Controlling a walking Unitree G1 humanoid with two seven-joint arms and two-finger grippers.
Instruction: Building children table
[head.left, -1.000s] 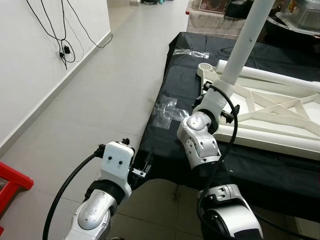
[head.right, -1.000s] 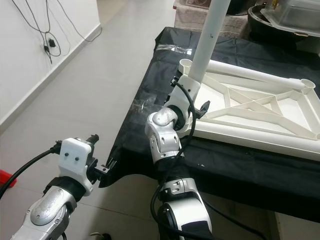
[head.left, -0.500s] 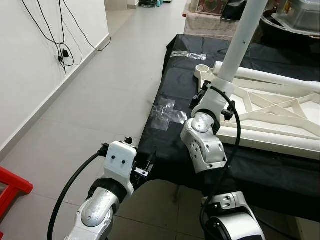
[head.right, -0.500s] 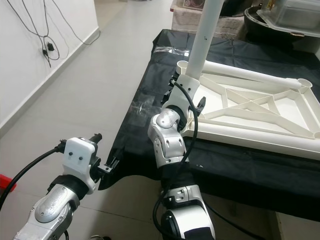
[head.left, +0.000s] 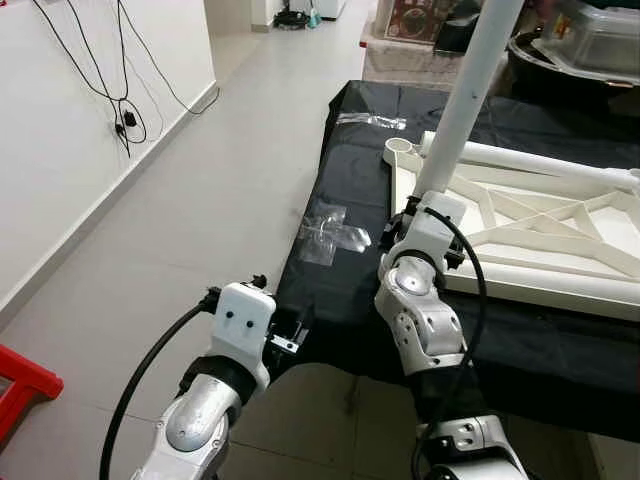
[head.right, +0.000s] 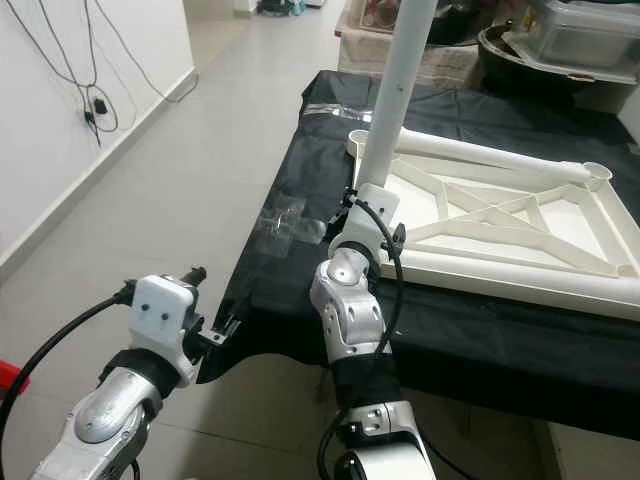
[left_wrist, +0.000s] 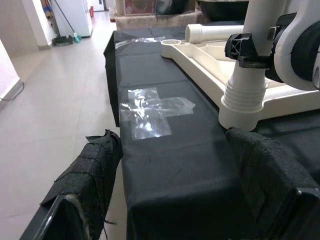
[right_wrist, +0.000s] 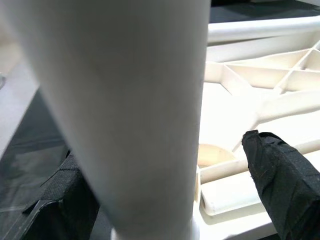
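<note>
Since the earlier frames the camera view has shifted; the right arm now stands more upright and the table leg (head.left: 470, 95) it works on leans less. The leg sits at the near left corner of the white table frame (head.right: 520, 225), which lies upside down on the black-covered bench (head.left: 350, 200), right of centre. Right gripper (right_wrist: 170, 165): fingers spread on either side of the leg, apparently not clamped. Left gripper (left_wrist: 185, 175), lower left, hovers open at the bench edge near the leg's ribbed base. Judgement: one leg seated or nearly so. Another tube (head.right: 480, 152) lies along the frame's far side; remaining corner sockets empty. Mostly unfinished.
</note>
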